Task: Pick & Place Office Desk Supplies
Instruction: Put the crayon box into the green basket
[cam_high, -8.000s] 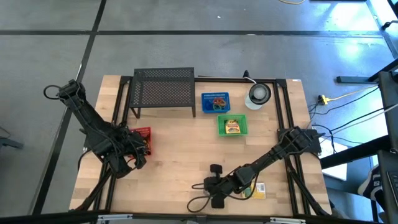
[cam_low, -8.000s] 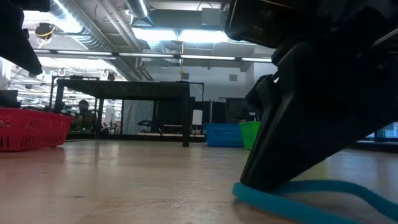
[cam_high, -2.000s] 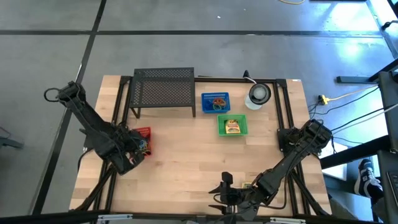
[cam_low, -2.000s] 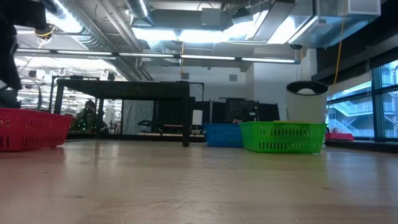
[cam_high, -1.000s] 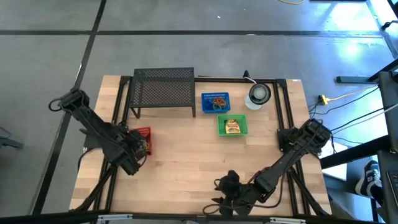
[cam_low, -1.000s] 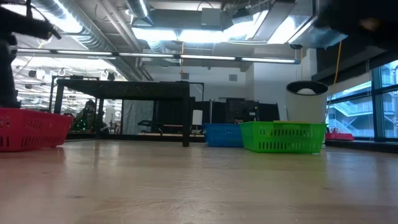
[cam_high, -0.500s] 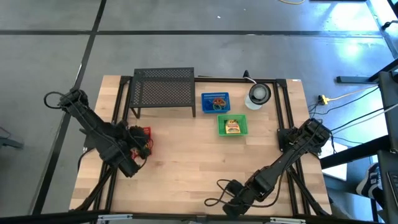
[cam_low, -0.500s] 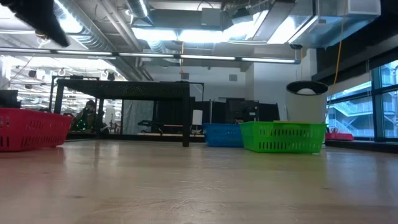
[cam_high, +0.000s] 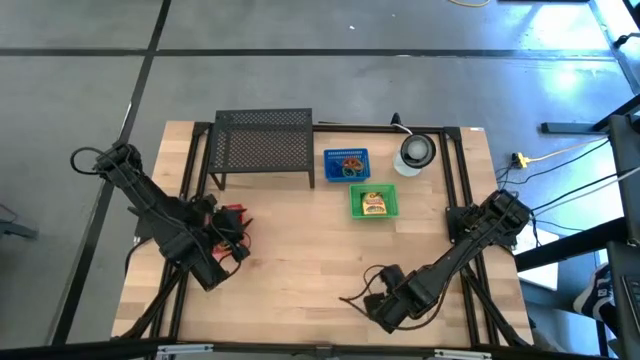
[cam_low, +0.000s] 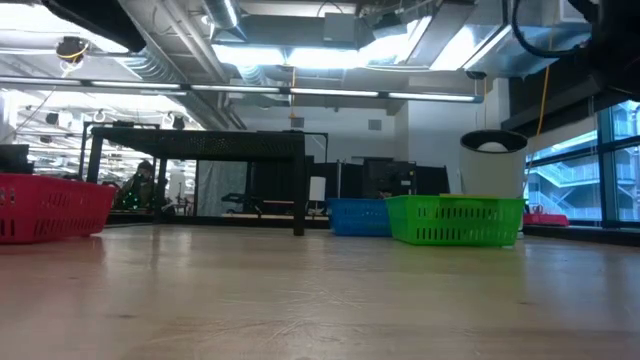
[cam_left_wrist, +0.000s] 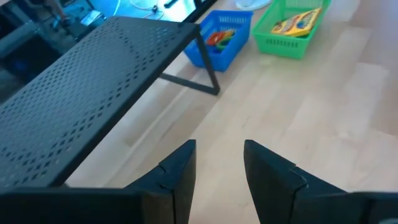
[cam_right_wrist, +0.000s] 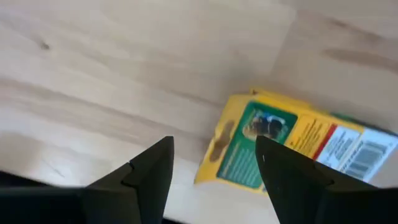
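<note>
Our right pincer (cam_right_wrist: 214, 180), spread and empty, hovers above the yellow-green box (cam_right_wrist: 292, 152) at lower right; light, stiff card, so we'd pinch its long edges.

Wooden table (cam_high: 300, 250): black mesh shelf (cam_high: 264, 143), red (cam_low: 50, 205), blue (cam_high: 346, 165), green baskets (cam_high: 373, 202).

Pale blond wood grain across the table (cam_high: 300, 250). Matte black perforated mesh on the shelf (cam_left_wrist: 74, 93), dotted evenly, ahead of the dark left gripper (cam_left_wrist: 217, 165). Beyond it, a blue slatted basket (cam_left_wrist: 227, 43) with orange and green loops (cam_left_wrist: 219, 37) inside, beside a green slatted basket (cam_left_wrist: 292, 28) with a yellow packet (cam_left_wrist: 298, 18). Red basket (cam_low: 50, 208) with ribbed sides. Between the black fingers of the right gripper (cam_right_wrist: 214, 165), a yellow box (cam_right_wrist: 292, 146) with a green panel, red stripe and white barcode patch.
</note>
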